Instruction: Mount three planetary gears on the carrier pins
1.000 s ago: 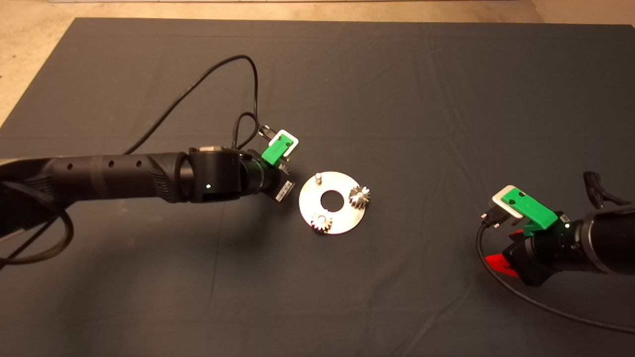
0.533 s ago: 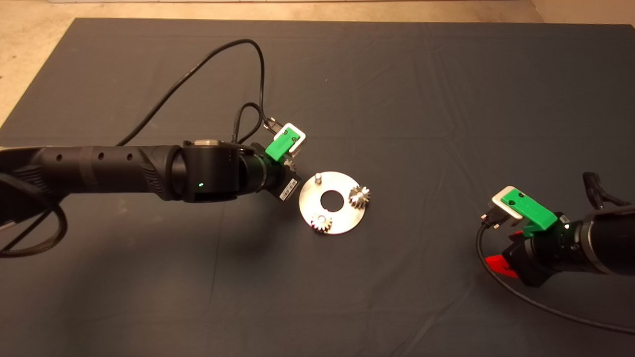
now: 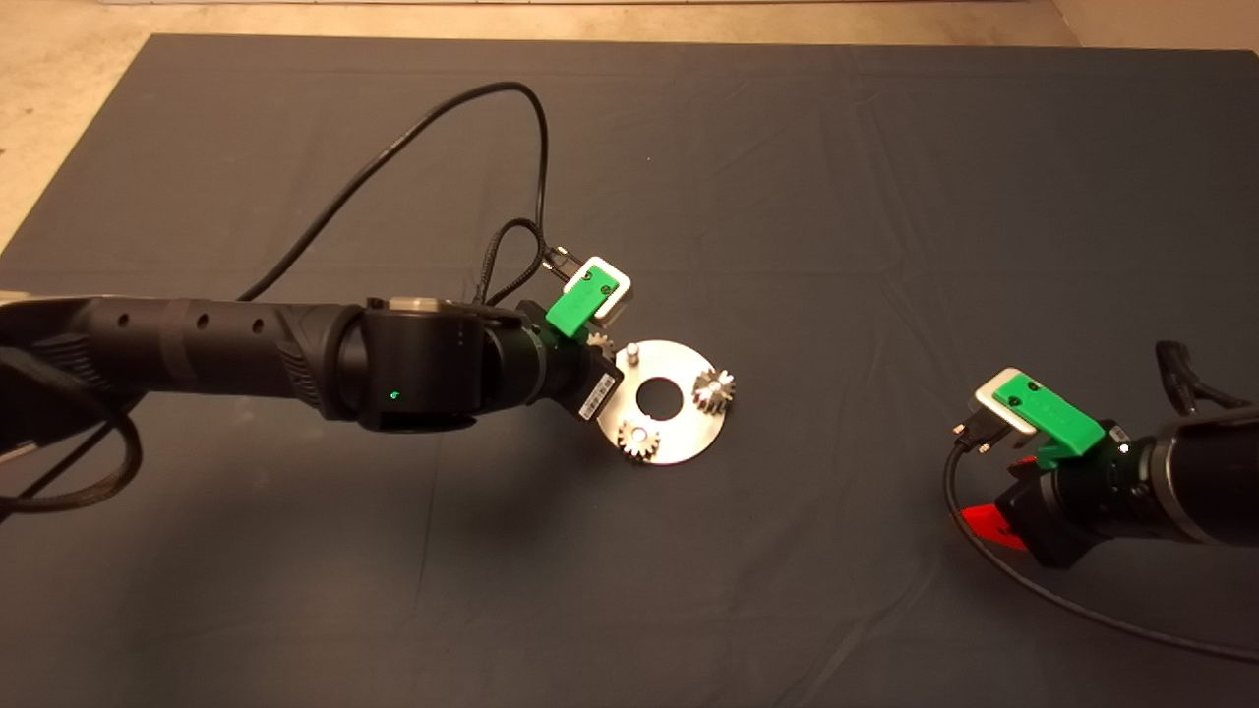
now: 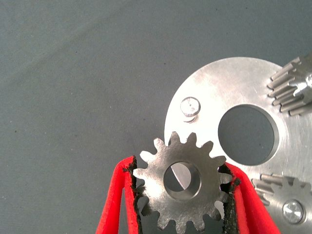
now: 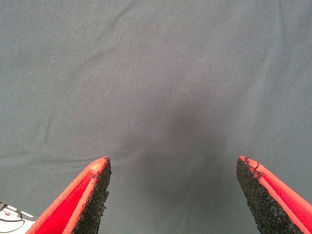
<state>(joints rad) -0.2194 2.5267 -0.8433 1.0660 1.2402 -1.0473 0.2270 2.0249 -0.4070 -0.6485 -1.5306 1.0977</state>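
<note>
Dark wrinkled mat (image 3: 787,197), beige floor (image 3: 59,98) beyond

The left arm reaches in level from the left edge, its left gripper (image 4: 181,187) pointing down, red fingers (image 4: 114,204) clamped on a gear (image 4: 183,181) between the pads. The right gripper (image 5: 173,195) waits low at the right, fingers spread wide with nothing between them.

We saw one silvery toothed planetary gear (image 4: 182,190) held flat between the left gripper's (image 4: 181,195) pads, just short of the bare carrier pin (image 4: 189,107). Beyond the jaws, two more gears (image 3: 713,390) (image 3: 637,440) sat on their pins on the shiny disc (image 3: 679,441).
</note>
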